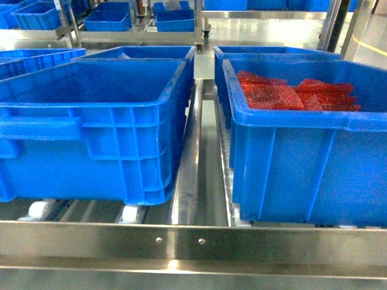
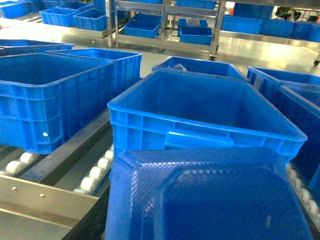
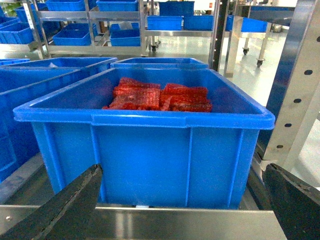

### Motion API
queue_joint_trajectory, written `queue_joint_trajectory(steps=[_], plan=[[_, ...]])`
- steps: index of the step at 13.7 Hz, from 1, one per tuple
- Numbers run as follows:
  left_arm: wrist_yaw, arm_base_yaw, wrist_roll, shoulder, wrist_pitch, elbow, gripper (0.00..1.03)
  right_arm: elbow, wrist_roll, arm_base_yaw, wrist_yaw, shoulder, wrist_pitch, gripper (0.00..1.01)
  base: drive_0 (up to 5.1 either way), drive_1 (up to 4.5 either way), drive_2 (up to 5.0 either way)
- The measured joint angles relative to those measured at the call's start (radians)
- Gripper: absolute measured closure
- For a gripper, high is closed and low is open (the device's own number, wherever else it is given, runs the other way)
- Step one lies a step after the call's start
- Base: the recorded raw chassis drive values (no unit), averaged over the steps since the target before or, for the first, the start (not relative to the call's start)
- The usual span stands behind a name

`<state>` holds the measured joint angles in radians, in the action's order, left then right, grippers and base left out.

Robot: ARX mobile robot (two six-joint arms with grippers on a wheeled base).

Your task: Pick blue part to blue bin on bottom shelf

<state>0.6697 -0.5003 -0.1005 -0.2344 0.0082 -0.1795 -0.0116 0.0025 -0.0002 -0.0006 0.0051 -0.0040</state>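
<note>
The bottom shelf (image 1: 193, 241) fills the lower head view: a steel front rail with two bolts, white rollers behind it, and a steel divider running back from the rail between two crates. On the left track stands the blue bin (image 1: 97, 121), its long side toward the front rail, its inside bare as far as the head view shows. Right of the divider, well apart from that bin, stands a like blue crate (image 1: 302, 151) holding red bubble-wrap bags (image 1: 296, 93) heaped toward its rear wall. More blue crates (image 1: 142, 53) stand directly behind both, and further racks with small blue bins (image 1: 109, 18) line the far floor.

No arm shows in the head view. In the right wrist view the right pincer (image 3: 180, 210) is level and pointed at the front wall of the bag crate, just above the front rail; its two dark fingers (image 3: 65, 210) are spread wide, one at each lower corner, with nothing between them.

In the left wrist view the left pincer is hidden behind the blue part (image 2: 210, 195), a dark-blue flat block with a raised, textured face. It fills the lower frame, flat face to the camera, just short of the blue bin's near wall and above the shelf's front edge. The pincer's state cannot be told.
</note>
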Motion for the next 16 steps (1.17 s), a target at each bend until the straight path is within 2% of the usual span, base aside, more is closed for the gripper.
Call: queue_joint_trajectory(steps=[14,16], plan=[[0.0,0.0,0.0,-0.005,-0.004,0.0,0.6,0.0,0.0,0.0,0.0,0.0,-0.002,0.03,0.0,4.34,-4.3],[0.0,0.0,0.0,-0.003,-0.002,0.0,0.6,0.0,0.0,0.0,0.0,0.0,-0.002,0.03,0.0,0.0,0.0]])
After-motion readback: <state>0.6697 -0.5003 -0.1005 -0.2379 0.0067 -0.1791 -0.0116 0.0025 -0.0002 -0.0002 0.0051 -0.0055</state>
